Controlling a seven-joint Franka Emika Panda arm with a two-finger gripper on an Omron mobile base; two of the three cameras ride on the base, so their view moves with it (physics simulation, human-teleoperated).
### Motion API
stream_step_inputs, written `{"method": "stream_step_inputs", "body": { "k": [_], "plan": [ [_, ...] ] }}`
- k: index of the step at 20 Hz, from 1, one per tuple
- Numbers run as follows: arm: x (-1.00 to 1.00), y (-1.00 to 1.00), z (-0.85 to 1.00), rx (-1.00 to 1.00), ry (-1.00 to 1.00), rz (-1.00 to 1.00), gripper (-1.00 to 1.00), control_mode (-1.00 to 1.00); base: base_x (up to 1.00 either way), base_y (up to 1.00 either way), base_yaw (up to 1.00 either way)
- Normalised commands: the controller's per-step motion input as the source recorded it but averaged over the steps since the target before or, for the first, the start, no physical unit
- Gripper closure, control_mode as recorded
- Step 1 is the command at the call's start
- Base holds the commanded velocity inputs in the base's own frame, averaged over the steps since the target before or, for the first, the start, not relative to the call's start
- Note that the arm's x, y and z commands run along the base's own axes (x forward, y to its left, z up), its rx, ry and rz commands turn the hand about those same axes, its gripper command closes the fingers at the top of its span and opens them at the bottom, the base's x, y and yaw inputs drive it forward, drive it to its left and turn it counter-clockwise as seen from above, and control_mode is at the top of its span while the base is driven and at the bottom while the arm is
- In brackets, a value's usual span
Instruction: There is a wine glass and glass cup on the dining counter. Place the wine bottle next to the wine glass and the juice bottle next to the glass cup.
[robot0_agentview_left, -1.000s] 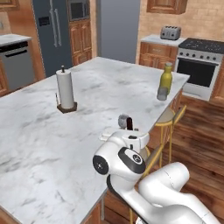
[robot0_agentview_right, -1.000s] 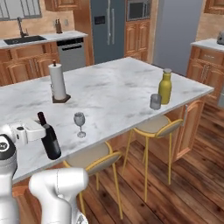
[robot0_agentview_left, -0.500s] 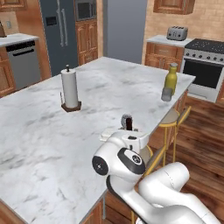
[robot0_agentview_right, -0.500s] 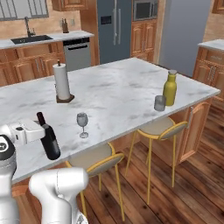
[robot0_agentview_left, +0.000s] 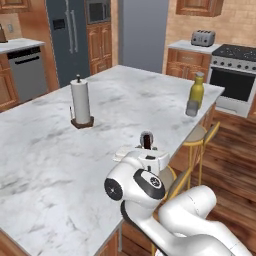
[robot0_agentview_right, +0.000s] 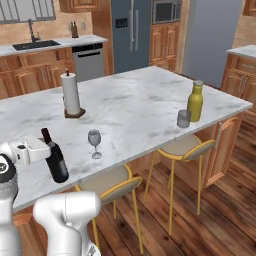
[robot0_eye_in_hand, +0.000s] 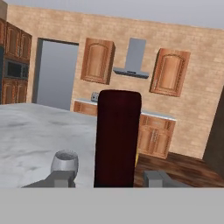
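My gripper is open around the neck of the wine bottle, a dark bottle with a dark red cap. The bottle stands upright near the front edge of the dining counter. The wine glass stands just to its right, a short gap away. In the hand view the bottle's dark red neck rises between my fingertips, with the wine glass to its left. Far right on the counter, the yellow juice bottle stands beside the glass cup. The left base view has the bottle's cap above my hand.
A paper towel roll on a wooden holder stands toward the back left of the counter. Yellow-legged stools are tucked under the front edge. A second counter with a black sink, a fridge and cabinets line the far wall.
The whole picture has shifted a little to the right, so the camera has moved. My gripper stays open around the wine bottle beside the wine glass.
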Motion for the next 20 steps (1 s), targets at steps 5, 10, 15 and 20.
{"method": "stream_step_inputs", "body": {
  "k": [5,10,15,20],
  "plan": [
    [0.00,0.00,0.00,0.00,0.00,0.00,1.00,1.00,0.33,0.07,0.00],
    [0.00,0.00,0.00,0.00,0.00,0.00,1.00,1.00,0.11,0.00,0.00],
    [0.00,0.00,0.00,0.00,0.00,0.00,1.00,1.00,0.23,0.10,-0.02],
    [0.00,0.00,0.00,0.00,0.00,0.00,1.00,1.00,0.23,0.10,-0.01]
  ]
}}
